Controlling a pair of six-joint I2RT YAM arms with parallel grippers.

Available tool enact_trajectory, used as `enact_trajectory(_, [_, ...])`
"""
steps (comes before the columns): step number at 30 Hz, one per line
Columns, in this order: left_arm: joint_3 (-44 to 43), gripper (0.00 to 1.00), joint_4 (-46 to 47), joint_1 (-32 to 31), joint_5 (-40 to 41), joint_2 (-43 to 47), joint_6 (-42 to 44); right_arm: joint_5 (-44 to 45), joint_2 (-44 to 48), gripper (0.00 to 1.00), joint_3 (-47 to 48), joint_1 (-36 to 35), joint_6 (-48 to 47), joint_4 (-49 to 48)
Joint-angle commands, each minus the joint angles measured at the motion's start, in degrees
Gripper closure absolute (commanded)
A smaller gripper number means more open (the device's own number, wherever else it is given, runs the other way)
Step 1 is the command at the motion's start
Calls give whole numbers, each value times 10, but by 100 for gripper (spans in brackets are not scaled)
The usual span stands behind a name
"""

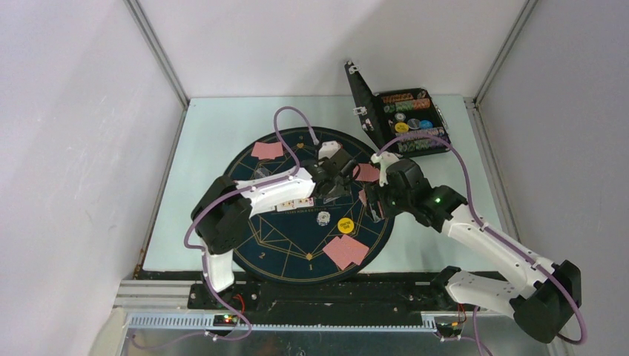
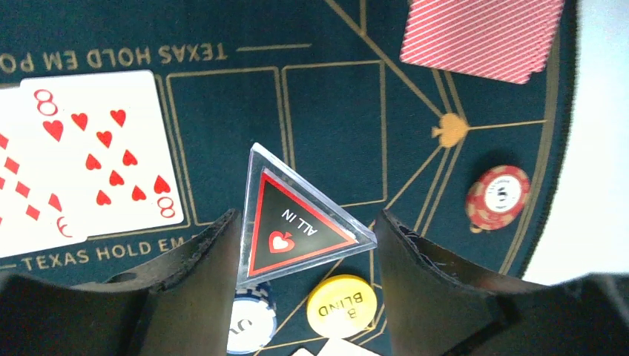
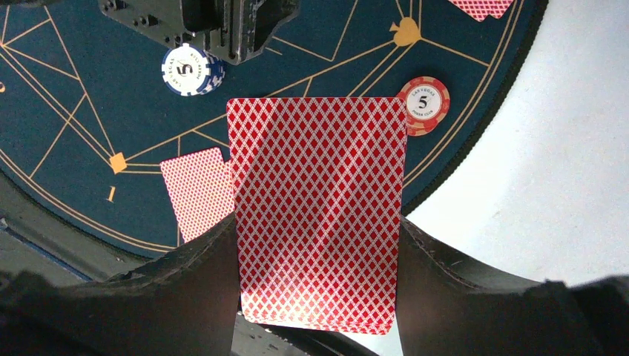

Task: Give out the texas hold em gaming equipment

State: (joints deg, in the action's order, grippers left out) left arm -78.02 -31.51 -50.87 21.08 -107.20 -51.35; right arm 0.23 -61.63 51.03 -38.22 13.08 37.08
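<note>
Left gripper (image 2: 308,248) clamps ALL IN marker (image 2: 293,215) by edges, above mat (image 1: 271,248) centre. Right gripper (image 3: 319,256) pinches card deck (image 3: 319,178) at mat's 3 o'clock rim. Risks: slick marker pivots out onto blind disc (image 2: 341,305); loose deck fans; wrists close, could clash.

Bright, even overhead light leaves only soft shadows on the mat (image 1: 274,245). The clear ALL IN marker (image 2: 297,222) glints along its edges. The card stack (image 3: 319,215) is shadow-mottled and brightest near 6 o'clock. The table (image 3: 571,185) at 3 o'clock washes out white.
</note>
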Motion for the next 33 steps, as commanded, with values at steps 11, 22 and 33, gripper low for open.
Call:
enact_trajectory(11, [-81, 50, 37, -32, -95, -39, 128, 25, 39, 100, -1, 6, 5, -33])
enact_trajectory(22, [-113, 46, 29, -55, -143, -84, 134, 27, 43, 100, -2, 11, 8, -32])
enact_trajectory(33, [-113, 30, 23, -57, -117, -69, 130, 23, 45, 100, -5, 12, 8, -33])
